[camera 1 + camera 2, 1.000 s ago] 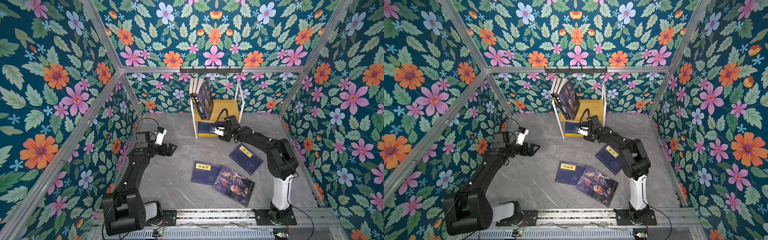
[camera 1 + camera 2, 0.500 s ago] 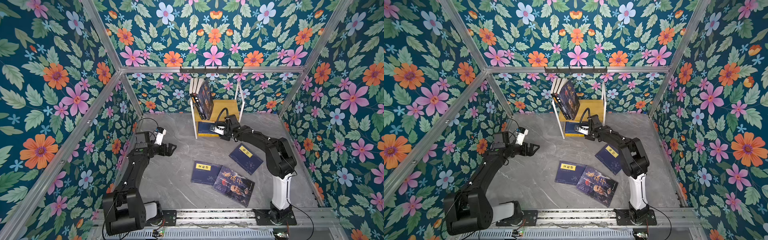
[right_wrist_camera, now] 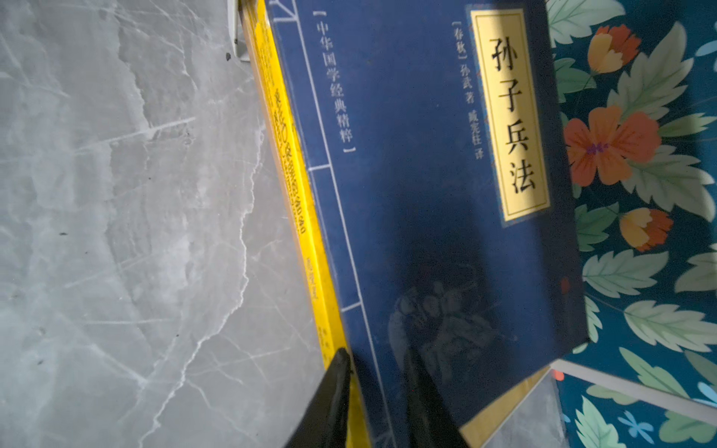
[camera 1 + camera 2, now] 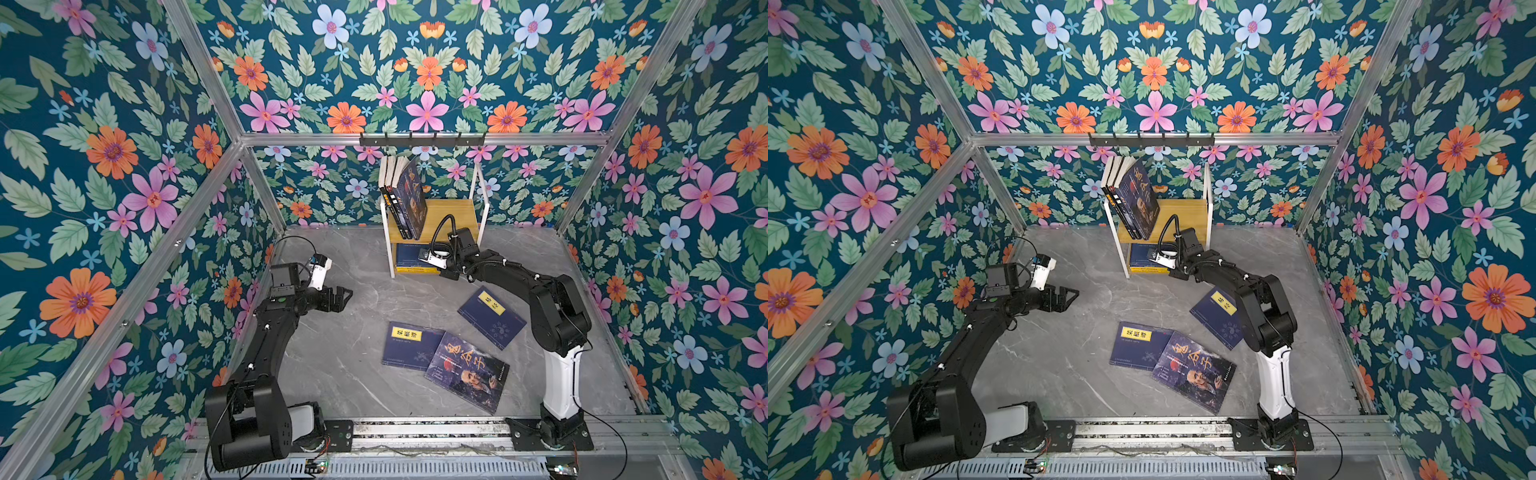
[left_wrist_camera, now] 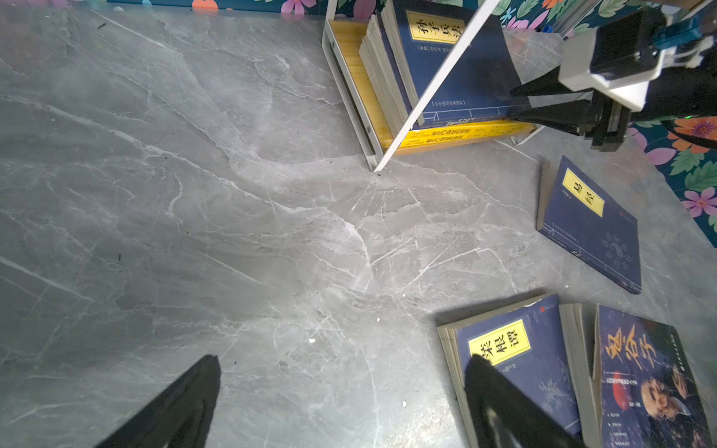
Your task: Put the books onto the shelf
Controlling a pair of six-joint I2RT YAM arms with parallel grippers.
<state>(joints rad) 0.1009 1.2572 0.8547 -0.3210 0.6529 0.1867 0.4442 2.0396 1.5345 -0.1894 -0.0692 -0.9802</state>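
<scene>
Black fingers (image 3: 329,395) of the right gripper (image 3: 374,360) stand on either side of the near edge of a navy book (image 3: 407,155). One finger is against the spine side and the other is over the cover. The jaws are narrowed around that edge, but I cannot tell whether they press on it.

The navy book lies flat on the lower tier of the shelf (image 4: 453,208), on top of a flat stack of yellow books (image 5: 458,135). The left wrist view shows the same arrangement, with the right gripper (image 5: 520,102) reaching in from the open side of the shelf and the book's corner between its fingers.

On the upper board a row of upright books (image 4: 405,199) leans against the white frame.

The left gripper (image 4: 338,298) hangs above the grey table (image 4: 353,249) at the left, with its jaws spread wide and nothing between them. It is well apart from the shelf.

Three books lie flat on the table between the arms:
- The loose navy book (image 4: 490,318) lies just beside the right arm's forearm.
- The second navy book (image 4: 411,345) lies nearer the front rail.
- The dark book (image 4: 467,370) shows a face on its cover, and its edge meets that of the second navy book.

The second navy book is the one nearest the left gripper (image 5: 343,358). In that wrist view one finger overlaps its cover.
</scene>
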